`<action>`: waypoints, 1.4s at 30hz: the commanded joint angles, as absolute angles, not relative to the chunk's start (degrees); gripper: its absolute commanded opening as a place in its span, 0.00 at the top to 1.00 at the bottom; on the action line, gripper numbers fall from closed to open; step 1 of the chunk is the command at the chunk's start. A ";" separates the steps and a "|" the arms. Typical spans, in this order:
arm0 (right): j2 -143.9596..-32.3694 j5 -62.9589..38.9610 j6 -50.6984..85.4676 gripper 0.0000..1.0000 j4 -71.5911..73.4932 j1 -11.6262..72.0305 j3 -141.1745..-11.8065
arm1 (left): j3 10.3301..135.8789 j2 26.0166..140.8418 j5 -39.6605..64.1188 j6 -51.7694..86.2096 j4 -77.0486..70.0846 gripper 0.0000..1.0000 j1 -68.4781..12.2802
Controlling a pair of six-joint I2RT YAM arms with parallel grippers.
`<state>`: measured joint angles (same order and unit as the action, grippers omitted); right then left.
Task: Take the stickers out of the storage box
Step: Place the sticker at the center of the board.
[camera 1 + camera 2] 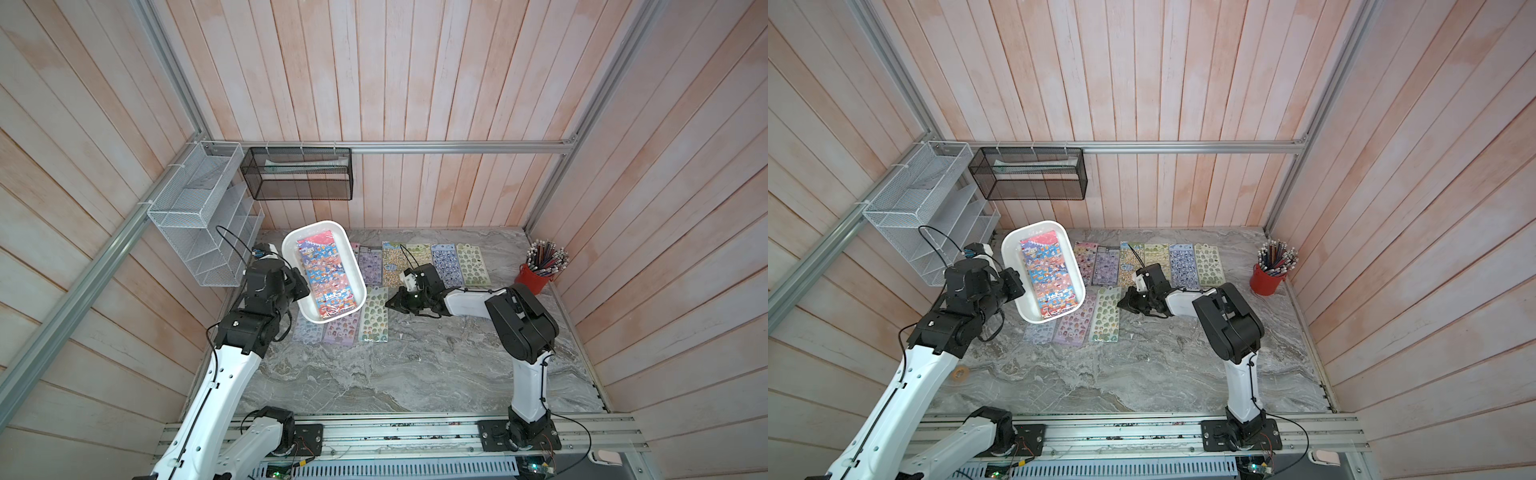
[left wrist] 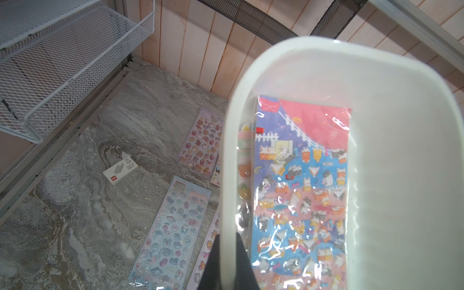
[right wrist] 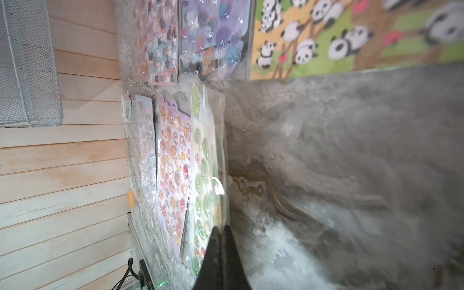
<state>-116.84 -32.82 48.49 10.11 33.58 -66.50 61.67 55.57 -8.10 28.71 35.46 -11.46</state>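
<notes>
A grey marbled tabletop (image 1: 395,365) sits inside walls of pale pink wooden planks (image 1: 415,83) framed with aluminium rails (image 1: 415,146). In both top views a white wire-mesh rack (image 1: 195,216) hangs at the left at mid-height, with a black mesh basket (image 1: 297,174) just right of it on the back wall. A red cup of pencils (image 1: 536,280) stands at the table's right edge. The shallow white plastic storage box (image 1: 347,259) is left of centre, lifted off the table, and the left gripper (image 2: 227,241) is clamped on its long wall. Inside lies a blue-and-red cat sticker sheet (image 1: 326,274), with another sheet's edge (image 2: 244,175) showing beneath it. Other sleeved sticker sheets (image 1: 471,266) lie flat in two rows on the table. The right gripper (image 3: 222,232) is clenched, its tips at the edge of a green sticker sheet (image 1: 374,313); whether it pinches the sleeve is unclear.
</notes>
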 commanded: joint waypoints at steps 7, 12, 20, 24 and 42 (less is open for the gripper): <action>-120.80 -32.67 48.17 1.00 7.13 34.35 -70.88 | 61.91 55.84 -6.79 28.50 31.78 1.00 -11.13; -121.11 -32.89 47.77 1.00 6.73 34.36 -71.74 | 61.63 55.97 -6.59 28.73 31.65 1.00 -11.11; -121.38 -33.39 46.66 1.00 5.09 34.83 -73.36 | 61.79 55.88 -6.59 28.78 31.90 1.00 -11.15; -119.77 -34.36 46.41 1.00 5.54 33.84 -71.63 | 61.88 55.64 -6.86 28.61 32.06 1.00 -11.10; -120.03 -33.89 44.56 0.99 6.50 33.94 -68.07 | 61.69 56.47 -5.76 28.63 31.64 1.00 -11.16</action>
